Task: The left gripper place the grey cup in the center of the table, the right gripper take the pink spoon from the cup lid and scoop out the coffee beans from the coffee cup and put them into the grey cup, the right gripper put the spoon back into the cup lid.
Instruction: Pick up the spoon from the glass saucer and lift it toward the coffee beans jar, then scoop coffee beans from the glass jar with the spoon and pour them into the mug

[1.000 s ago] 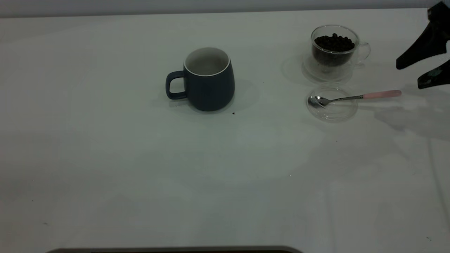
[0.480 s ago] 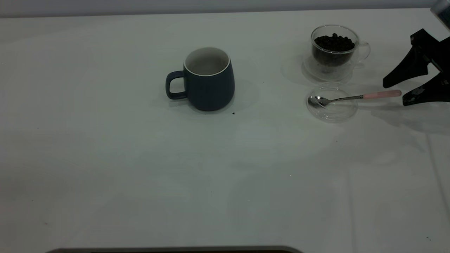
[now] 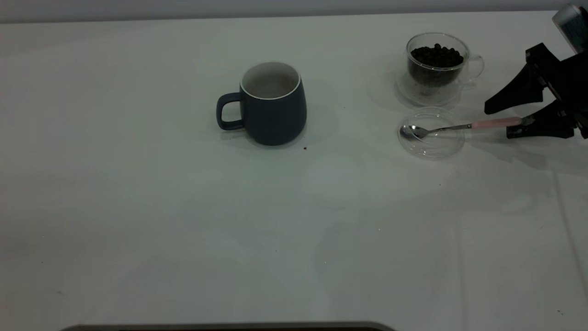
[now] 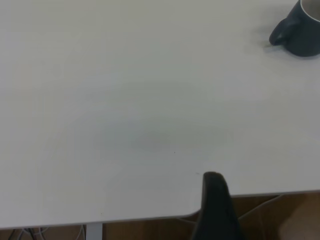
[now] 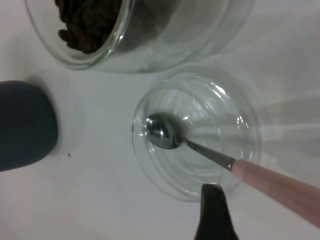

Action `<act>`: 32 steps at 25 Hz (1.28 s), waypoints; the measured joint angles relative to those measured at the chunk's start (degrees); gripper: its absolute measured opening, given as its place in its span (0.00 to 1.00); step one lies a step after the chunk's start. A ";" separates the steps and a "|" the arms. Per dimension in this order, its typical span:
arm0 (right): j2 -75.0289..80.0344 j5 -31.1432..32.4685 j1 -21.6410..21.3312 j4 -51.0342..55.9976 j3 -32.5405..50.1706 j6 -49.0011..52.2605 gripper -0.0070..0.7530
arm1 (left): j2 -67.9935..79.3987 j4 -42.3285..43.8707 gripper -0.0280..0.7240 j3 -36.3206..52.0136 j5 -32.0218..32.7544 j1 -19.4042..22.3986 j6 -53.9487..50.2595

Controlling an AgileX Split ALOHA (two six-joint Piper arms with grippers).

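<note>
The pink spoon [image 3: 461, 127] lies with its metal bowl in the cup lid [image 3: 431, 146], near the desk's right edge and just in front of the coffee cup [image 3: 438, 64]. We judge it light, stiff and slippery on the steel, so we would pinch the pink handle. Our right hand [image 3: 500, 120] is spread open around that handle end, not yet closed; whether the left hand [image 4: 214, 207], by the desk's edge, is open we cannot tell.

Large plain white tabletop with rounded corners [image 3: 183, 220], pale grey wall strip [image 3: 229, 7] behind, brownish floor [image 4: 300, 220] below its edge
</note>
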 joint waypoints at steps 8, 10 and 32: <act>0.00 0.88 1.22 1.19 0.00 -0.12 0.61 | 0.00 0.00 0.79 0.00 0.00 0.00 0.00; 0.00 1.00 1.41 1.24 0.00 -0.12 0.54 | 0.00 0.00 0.79 0.00 0.00 0.00 0.00; -16.10 6.23 1.51 -14.13 0.20 6.90 0.16 | 0.00 0.00 0.79 0.00 0.00 0.00 -0.24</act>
